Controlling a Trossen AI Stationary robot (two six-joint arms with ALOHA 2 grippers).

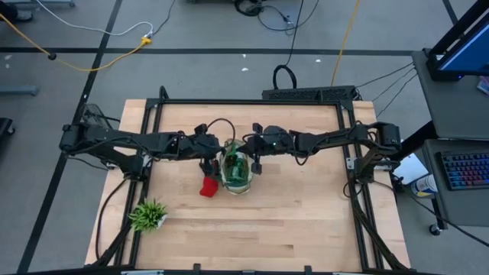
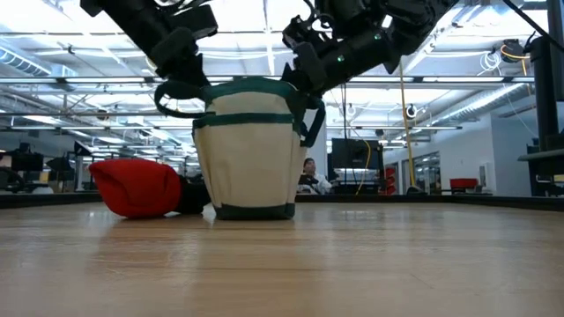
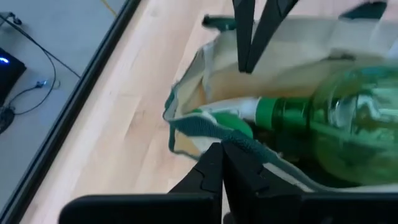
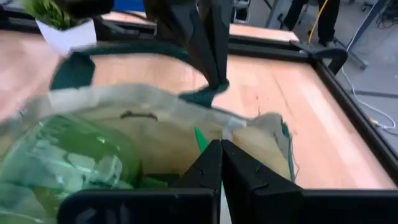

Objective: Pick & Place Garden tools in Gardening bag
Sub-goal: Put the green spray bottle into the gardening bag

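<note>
Progress looks far along: the gardening bag (image 1: 236, 173) stands upright near the middle of the wooden tabletop (image 1: 306, 214), and the green spray bottle (image 3: 336, 134) already lies inside it, its translucent body and darker green neck filling much of the opening. What else is packed under the bottle I cannot tell. Still outside is the red glove (image 2: 137, 187), slumped on the tabletop and touching the bag's base on the left arm's side; by the task, that seems to be the one item left.

Both arms meet over the bag. The left end effector (image 3: 222, 163) has its fingers pressed together, pinching the bag's green-trimmed rim on its side. The right end effector (image 4: 220, 163) is likewise closed, at the opposite rim; whether it clamps cloth there is hard to make out, though it appears to.

Cream canvas makes up the bag's soft, slightly creased walls, with dark green binding along the edges and looped green handles (image 2: 310, 123) drooping at the sides. The glove is a soft, rounded lump of cloth. A spiky green plant tuft (image 1: 148, 215) in a small white pot sits well apart, toward the tabletop's front left corner.
</note>
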